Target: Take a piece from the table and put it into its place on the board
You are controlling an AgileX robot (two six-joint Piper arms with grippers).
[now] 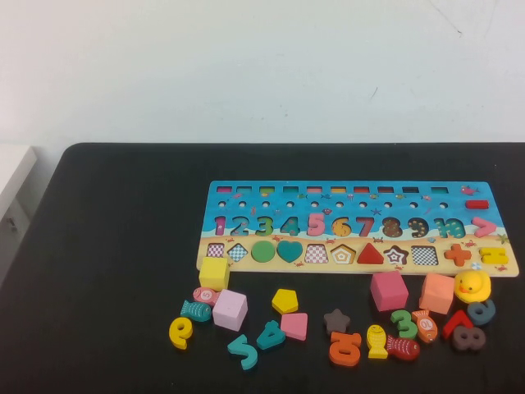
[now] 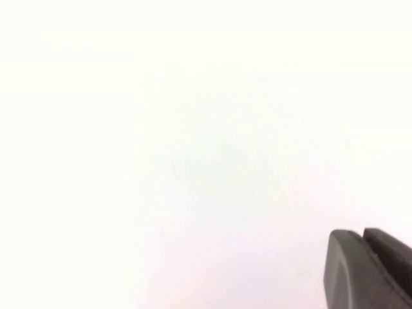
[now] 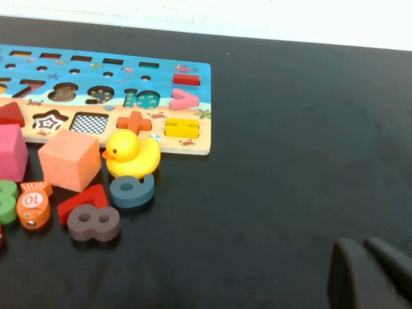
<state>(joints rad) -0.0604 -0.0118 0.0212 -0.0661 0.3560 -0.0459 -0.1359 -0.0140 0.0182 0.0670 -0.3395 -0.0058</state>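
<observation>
On the near part of the black tabletop (image 1: 107, 246), on the robot's side of the board (image 1: 353, 197), loose wooden pieces lie scattered: numbers, small fish, a dark star (image 1: 336, 319) and several cubes. The piece (image 1: 285, 300), a small flat yellow pentagon, lies flat just short of the board's sandy strip, touching the pink flat piece (image 1: 294, 326) on its near side and well apart from the yellow cube (image 1: 214, 272), which sits at the board's near left corner. A yellow rubber duck (image 1: 472, 286) stands at the board's near right corner, beside an orange cube (image 1: 437, 292).

The board lies flat across the table's middle. Its place (image 1: 343, 254), the five-sided recess with nested coloured lines, sits in the sandy strip just left of the red triangle (image 1: 370, 254) and holds nothing.

Beyond the board the black surface runs to a plain white wall (image 1: 262, 66).

The left gripper (image 2: 367, 257) faces only blank white, its fingers pressed together. The right gripper (image 3: 370, 270) hovers over bare table to the right of the board, fingers together and holding nothing.
</observation>
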